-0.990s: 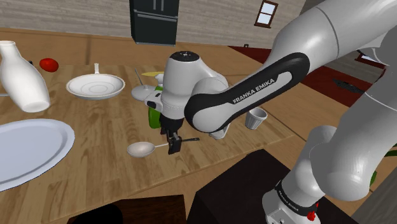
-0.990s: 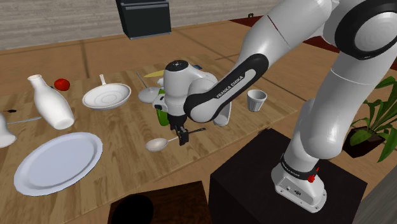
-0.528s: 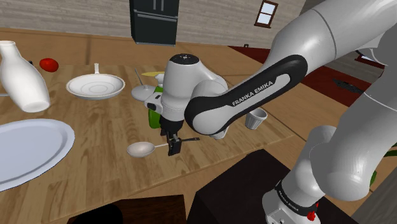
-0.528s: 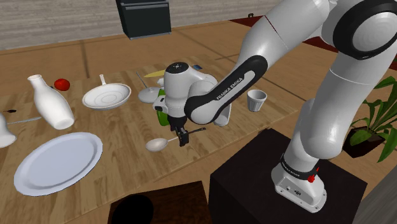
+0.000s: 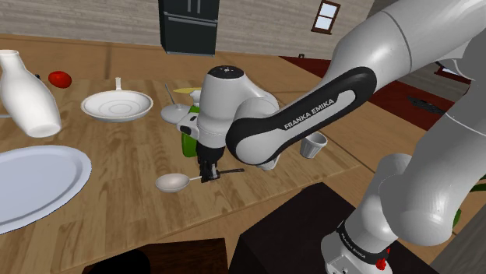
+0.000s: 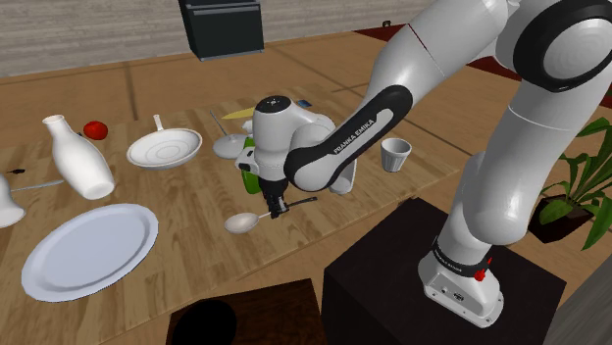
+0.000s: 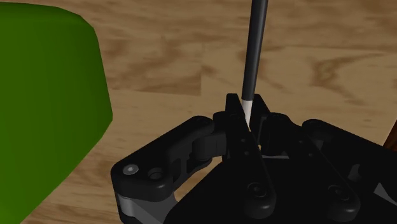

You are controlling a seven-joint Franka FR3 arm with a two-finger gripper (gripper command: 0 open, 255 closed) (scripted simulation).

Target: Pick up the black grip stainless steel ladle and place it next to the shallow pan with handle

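Two fingers [image 7: 232, 124] of the gripper [image 5: 207, 173] pinch the ladle [image 5: 173, 182] where pale shaft meets black grip; it lies on the table [image 5: 132, 152], bowl toward the shoulder view's left, the pan [image 5: 117, 104] well apart, far left.

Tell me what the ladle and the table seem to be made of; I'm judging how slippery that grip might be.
Ladle: bowl looks like pale polished metal, going by its soft sheen, though it is drawn nearly white; handle is matte black, perhaps plastic or rubber. Table: wood, by its brown grain and plank seams.
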